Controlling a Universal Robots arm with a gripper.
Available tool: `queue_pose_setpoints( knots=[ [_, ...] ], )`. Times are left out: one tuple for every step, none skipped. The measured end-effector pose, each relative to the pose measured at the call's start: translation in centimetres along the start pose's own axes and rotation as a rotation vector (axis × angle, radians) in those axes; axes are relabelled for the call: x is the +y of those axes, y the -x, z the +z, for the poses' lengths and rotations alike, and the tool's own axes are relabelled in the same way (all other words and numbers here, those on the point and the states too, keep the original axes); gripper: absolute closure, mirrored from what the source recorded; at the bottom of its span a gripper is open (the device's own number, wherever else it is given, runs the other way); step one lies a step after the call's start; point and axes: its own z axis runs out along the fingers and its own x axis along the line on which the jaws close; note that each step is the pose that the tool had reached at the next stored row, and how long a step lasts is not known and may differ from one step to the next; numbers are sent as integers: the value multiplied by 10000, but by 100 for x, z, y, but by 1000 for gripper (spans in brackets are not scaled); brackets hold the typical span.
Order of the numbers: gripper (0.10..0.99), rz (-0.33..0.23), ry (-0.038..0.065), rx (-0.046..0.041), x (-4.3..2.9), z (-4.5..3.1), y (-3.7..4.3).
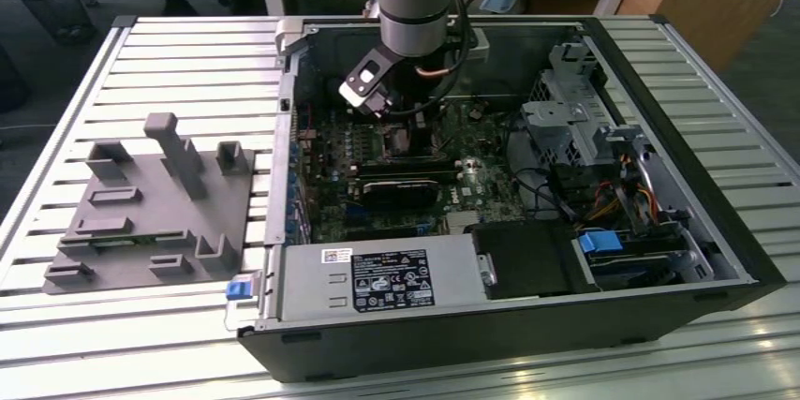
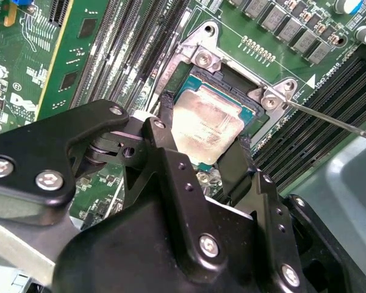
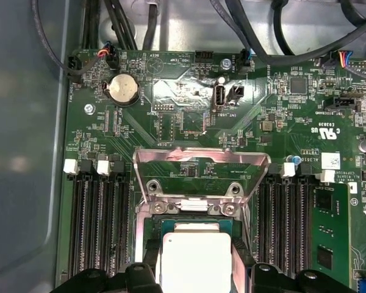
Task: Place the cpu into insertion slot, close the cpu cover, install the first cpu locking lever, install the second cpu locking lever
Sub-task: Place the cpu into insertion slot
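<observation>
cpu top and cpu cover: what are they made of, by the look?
cpu: likely a metal lid; dull silver-grey, matte, with faint smudges. cpu cover: thin sheet metal, probably steel; bright silvery, with a glossy sheen along the frame.

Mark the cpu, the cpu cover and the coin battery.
cpu point(image 2: 207, 125), second wrist view, middle of silver top.
cpu cover point(image 3: 165, 157), first wrist view, bar of raised frame.
coin battery point(image 3: 122, 89), first wrist view, centre of face.

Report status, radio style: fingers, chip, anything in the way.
Fingers shut on chip, opposite edges. Chip low at socket, seating unclear. Cover raised, clear of chip.
</observation>
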Motion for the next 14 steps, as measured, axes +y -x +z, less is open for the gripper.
queue_pose_setpoints(
  knots=[
    [545,0,0,-1,-1,3,0],
    [545,-1,-1,-1,-1,4,1],
    [545,-1,-1,-2,-1,5,1],
    [545,-1,-1,-2,-1,5,0],
    [545,-1,-1,-1,-1,6,0],
    [545,-1,0,0,-1,6,0],
    [545,0,0,0,-1,6,0],
    [545,-1,0,-1,-1,6,0],
    [545,0,0,0,-1,7,0],
    [545,0,0,0,-1,7,0],
    [545,0,0,0,-1,8,0],
    [533,0,0,1,-1,8,0],
    [533,0,0,1,-1,8,0],
    [471,-1,0,1,-1,8,0]
  ],
)
